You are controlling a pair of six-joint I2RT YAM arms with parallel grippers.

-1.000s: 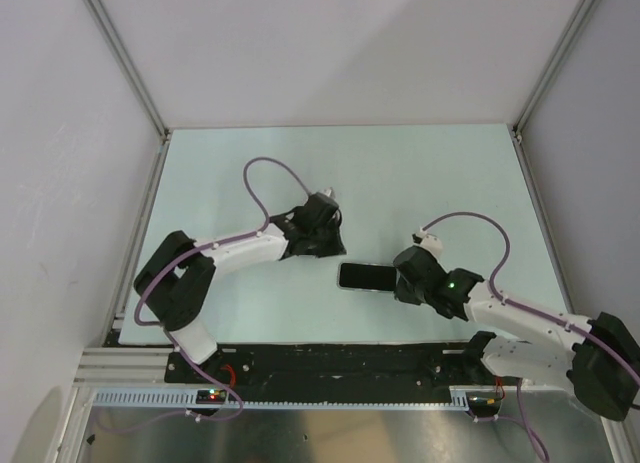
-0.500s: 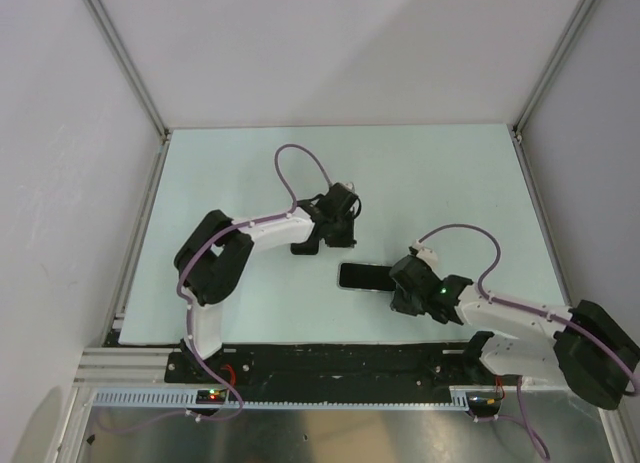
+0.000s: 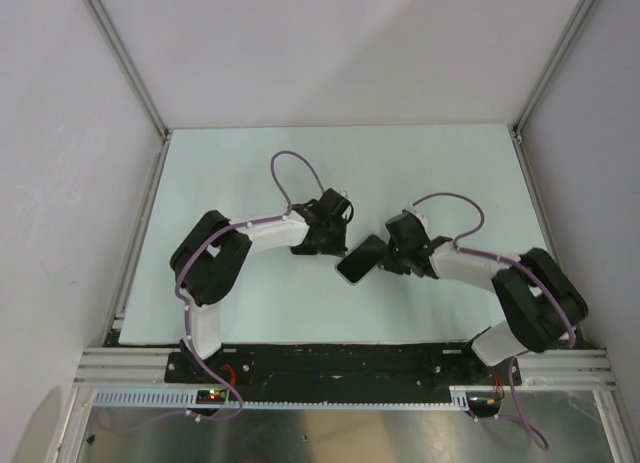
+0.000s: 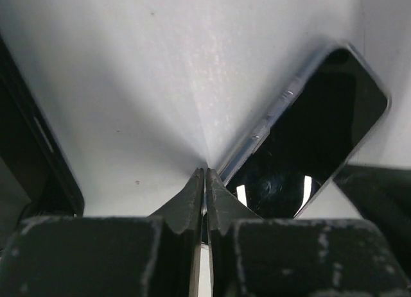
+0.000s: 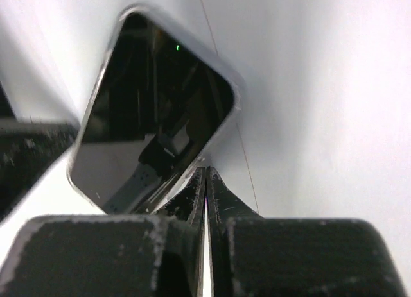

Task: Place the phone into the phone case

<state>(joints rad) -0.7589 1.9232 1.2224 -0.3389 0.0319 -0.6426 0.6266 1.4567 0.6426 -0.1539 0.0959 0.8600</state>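
Shows a black phone (image 3: pixel 362 259) lying flat and slantwise on a pale green desk (image 3: pixel 240 173), screen up, between two robot arms. Puts the left hand (image 4: pixel 204 176) just beside one long edge of the phone, its two fingers (image 4: pixel 186 204) pressed together with only a hairline between them, gripping nothing. Puts the right hand (image 5: pixel 205 175) at the phone's other side, tips beside the other long edge, likewise pinched narrow with nothing between the fingers; cannot tell whether those tips actually touch the phone. Reveals a pale, glossy rim around the phone's dark glass in both wrist views; cannot tell whether that rim is the clear phone case or the phone's own frame. Catches a dark flat thing (image 4: pixel 29 156) with a rounded edge on the far side of the left hand from the phone, too cropped to name.
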